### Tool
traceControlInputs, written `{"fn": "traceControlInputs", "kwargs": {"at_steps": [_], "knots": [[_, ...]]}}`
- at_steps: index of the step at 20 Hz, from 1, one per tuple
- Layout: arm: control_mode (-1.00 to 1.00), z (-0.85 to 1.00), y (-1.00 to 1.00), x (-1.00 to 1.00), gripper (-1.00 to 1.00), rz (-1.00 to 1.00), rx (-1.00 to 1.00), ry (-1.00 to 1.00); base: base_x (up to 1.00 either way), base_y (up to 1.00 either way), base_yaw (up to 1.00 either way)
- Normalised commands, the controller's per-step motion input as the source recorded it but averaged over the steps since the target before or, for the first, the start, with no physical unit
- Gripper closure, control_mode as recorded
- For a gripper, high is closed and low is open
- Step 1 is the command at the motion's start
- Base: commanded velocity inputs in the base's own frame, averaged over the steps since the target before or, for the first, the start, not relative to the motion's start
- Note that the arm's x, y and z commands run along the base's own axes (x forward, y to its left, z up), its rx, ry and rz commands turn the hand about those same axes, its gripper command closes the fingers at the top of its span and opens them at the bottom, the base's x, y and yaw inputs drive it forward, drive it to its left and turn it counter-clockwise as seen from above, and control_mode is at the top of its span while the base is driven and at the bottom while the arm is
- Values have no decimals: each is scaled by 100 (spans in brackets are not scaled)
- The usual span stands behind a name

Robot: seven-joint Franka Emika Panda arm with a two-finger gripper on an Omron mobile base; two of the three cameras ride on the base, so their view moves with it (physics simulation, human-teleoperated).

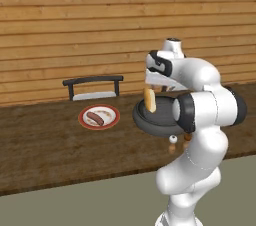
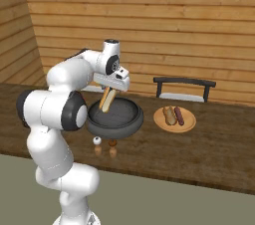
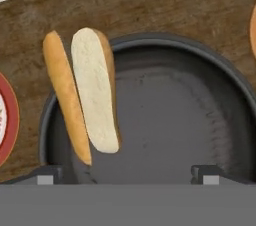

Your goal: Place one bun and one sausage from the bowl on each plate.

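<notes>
Claw [image 3: 128, 172] spread wide, grasping nothing, hovering over the dark bowl [image 3: 200, 65], split bun [image 3: 82, 92] leaning on the bowl's rim just beyond one fingertip

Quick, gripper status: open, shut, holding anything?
Gripper: open, jaws wide, holding nothing; it is above the bowl, with the bun leaning on the bowl's rim.

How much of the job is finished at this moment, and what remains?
Done: the right plate holds a bun and a sausage. Half done: the left plate holds only a sausage. In hand: the open gripper hovers over the last bun, leaning on the bowl rim. Left: move it to the left plate.
</notes>
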Motion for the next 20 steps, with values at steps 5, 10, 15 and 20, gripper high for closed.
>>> {"fn": "traceControlInputs", "kwargs": {"at_steps": [5, 10, 15, 20], "knots": [[-100, -20, 47, 1, -100, 0, 0, -1, 0, 0, 0], [-100, -51, 0, 29, -100, 0, 1, -6, 0, 0, 0], [-100, -43, -7, 9, -100, -1, 10, -15, 0, 0, 0], [-100, -48, 0, 1, -100, 0, 9, -8, 0, 0, 0]]}}
